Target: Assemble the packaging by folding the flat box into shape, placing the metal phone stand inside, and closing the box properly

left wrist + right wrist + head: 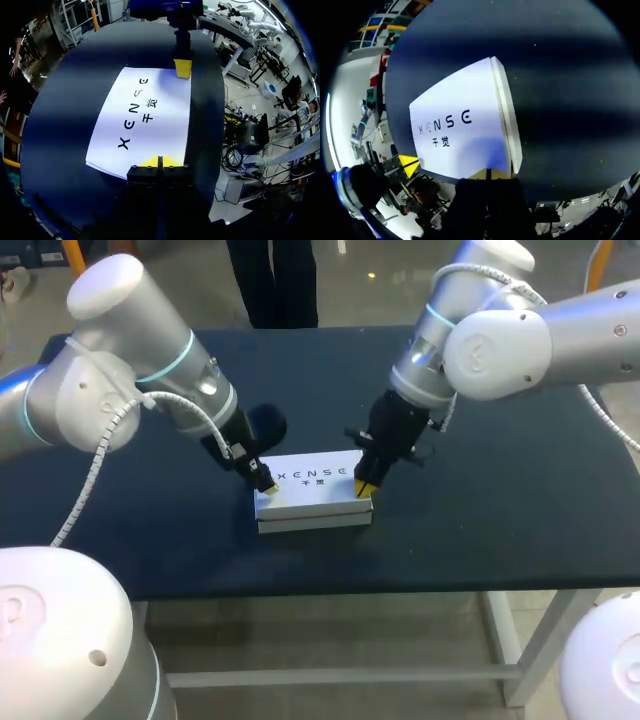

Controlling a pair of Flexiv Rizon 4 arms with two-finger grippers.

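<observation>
Pressing the left gripper [265, 483] down on the white box [315, 490] at its left near corner, fingers drawn fully together, yellow tips meeting and clasping nothing; setting the right gripper [364, 486] likewise on the right near corner, tips also meeting, nothing between them; resting the box flat on the dark table [500, 510], around the middle and somewhat toward the near edge, with the lid [460, 125] lying level over the body; showing, in the right wrist view, a thin seam [506, 115] running along the box's right side under the lid; showing no metal phone stand anywhere, so presumably sitting inside, though not confirmable.

Judging by this, working through the last step: closing the box and seating the lid; calling next, probably, for an even downward push at both corners until the seam disappears, then lifting both grippers straight up without dragging the light box sideways; watching for the far edge tipping up under pressure applied only along the near side.
</observation>
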